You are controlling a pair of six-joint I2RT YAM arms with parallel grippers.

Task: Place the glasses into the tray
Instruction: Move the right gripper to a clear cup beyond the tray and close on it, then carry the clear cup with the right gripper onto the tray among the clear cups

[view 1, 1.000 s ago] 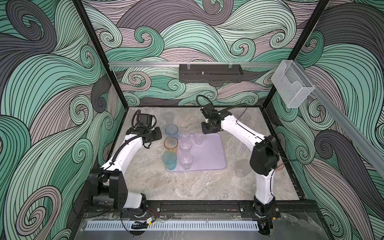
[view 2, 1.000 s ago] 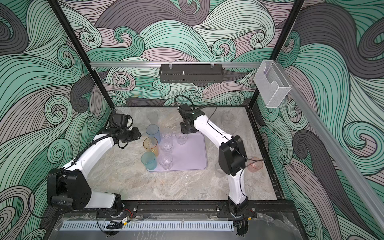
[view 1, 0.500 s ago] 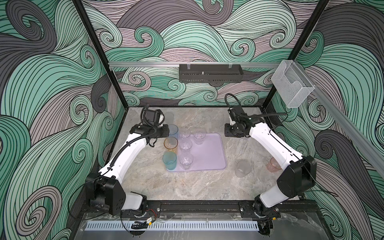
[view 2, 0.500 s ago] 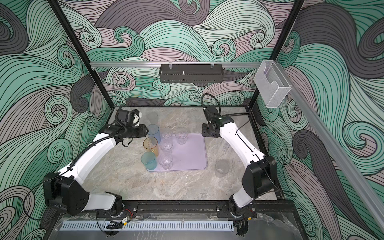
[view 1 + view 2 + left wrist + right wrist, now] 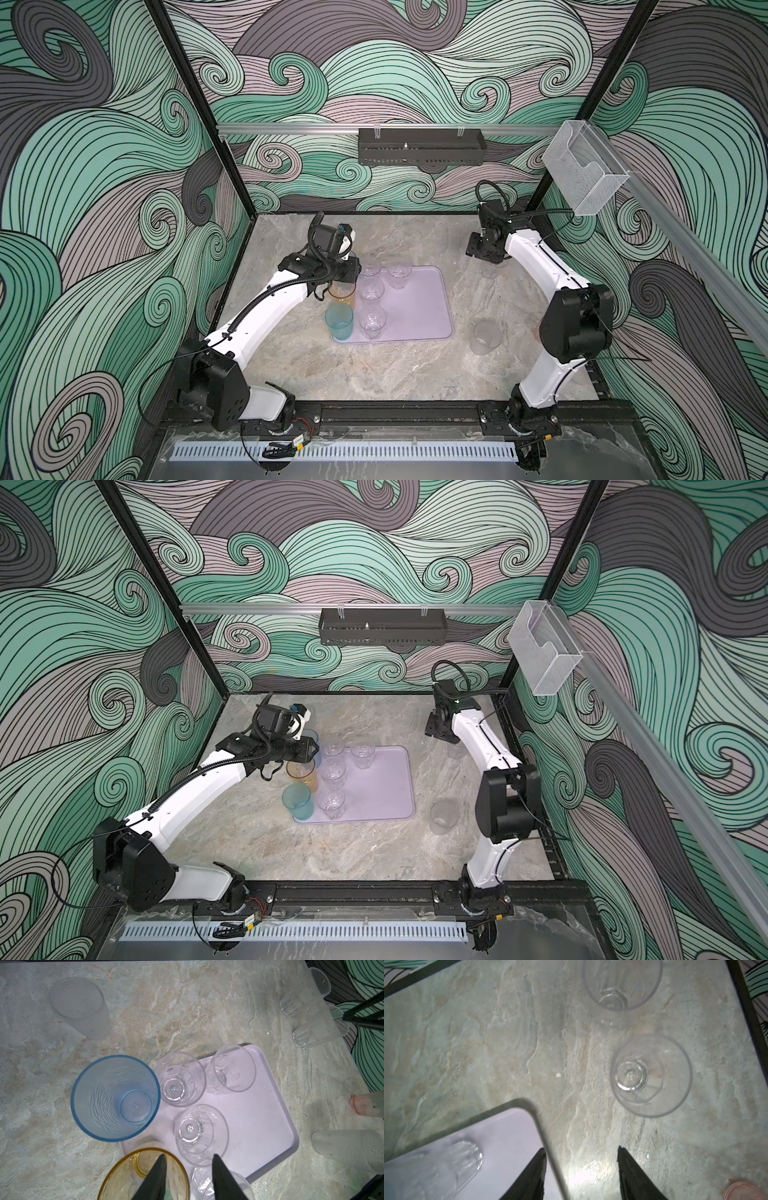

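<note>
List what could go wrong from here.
1. The left end effector hangs open over the amber tumbler, with clear glasses crowded beside it on the tray; lowering could knock one over.
2. The open right end effector faces two clear glasses standing close together on the table; grasping one might tip its neighbour.

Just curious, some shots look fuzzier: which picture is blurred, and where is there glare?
Right wrist view: smeared all over, the clear glass hazy, a white glare patch on the table by the right gripper. Left wrist view: crisp, ripples sharp in the blue tumbler. Both top views: evenly lit.
</note>
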